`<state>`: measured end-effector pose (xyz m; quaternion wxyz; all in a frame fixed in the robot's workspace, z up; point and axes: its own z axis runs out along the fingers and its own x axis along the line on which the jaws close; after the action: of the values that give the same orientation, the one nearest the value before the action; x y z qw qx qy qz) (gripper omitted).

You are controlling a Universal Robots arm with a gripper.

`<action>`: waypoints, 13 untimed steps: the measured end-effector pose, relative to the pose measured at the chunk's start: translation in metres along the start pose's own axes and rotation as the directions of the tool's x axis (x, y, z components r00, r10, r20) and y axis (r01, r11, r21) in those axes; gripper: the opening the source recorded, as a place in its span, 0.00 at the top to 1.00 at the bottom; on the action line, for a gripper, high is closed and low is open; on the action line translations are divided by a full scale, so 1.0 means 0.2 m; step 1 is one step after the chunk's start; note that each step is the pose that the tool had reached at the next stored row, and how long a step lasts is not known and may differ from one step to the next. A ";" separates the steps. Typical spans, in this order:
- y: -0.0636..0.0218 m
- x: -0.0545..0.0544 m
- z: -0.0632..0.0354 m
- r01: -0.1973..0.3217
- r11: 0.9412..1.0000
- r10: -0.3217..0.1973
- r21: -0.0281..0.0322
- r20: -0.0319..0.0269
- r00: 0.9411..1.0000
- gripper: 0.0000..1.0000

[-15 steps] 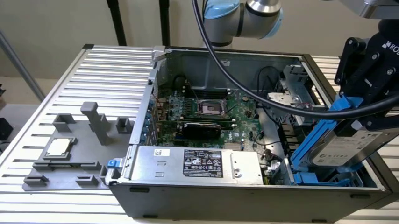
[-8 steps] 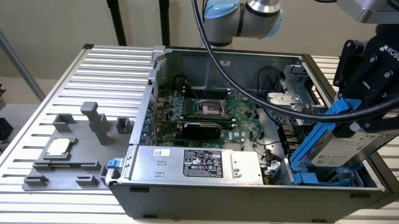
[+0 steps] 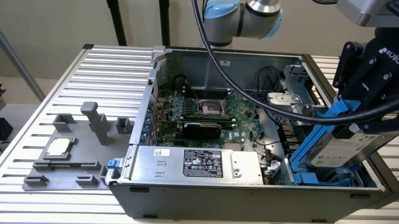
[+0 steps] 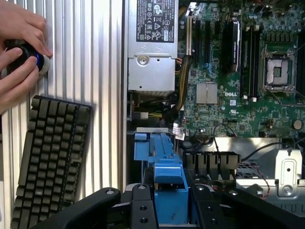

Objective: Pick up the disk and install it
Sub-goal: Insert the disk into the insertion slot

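Here's the gripper [image 3: 363, 122] over the open computer case [image 3: 249, 198], at the case's corner on the exterior view's right. Its black fingers [image 4: 143, 207] are closed in on the disk [image 3: 341, 150], gripping it across its thickness. The disk hangs steeply tilted, label side facing out. Its upper end is in the gripper above the case's rim, and its lower end dips down among the blue plastic of the drive bay [image 3: 324, 177] inside that corner of the case. Whether it touches the bay floor I cannot tell. In the wrist view the blue rail end [image 4: 169, 188] sits squarely between the two fingers. Inside the case, the silver power supply [image 3: 199, 164] lies along the near wall, with the green motherboard [image 3: 206, 109] beyond it. Outside the case, a person's hands [image 4: 16, 52] rest on a small round black controller [image 4: 29, 58], with a dark keyboard [image 4: 47, 157] beside them.
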<state>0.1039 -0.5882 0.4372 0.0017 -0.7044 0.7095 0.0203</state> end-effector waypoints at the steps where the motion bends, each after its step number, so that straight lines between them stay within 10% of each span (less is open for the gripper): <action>1: -0.001 0.00 0.002 0.000 1.000 0.000 0.000 0.000 1.000 0.67; 13: -0.007 0.00 0.029 0.000 1.000 0.000 -0.004 0.001 1.000 0.67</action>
<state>0.1051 -0.5872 0.4315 0.0007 -0.7044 0.7095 0.0221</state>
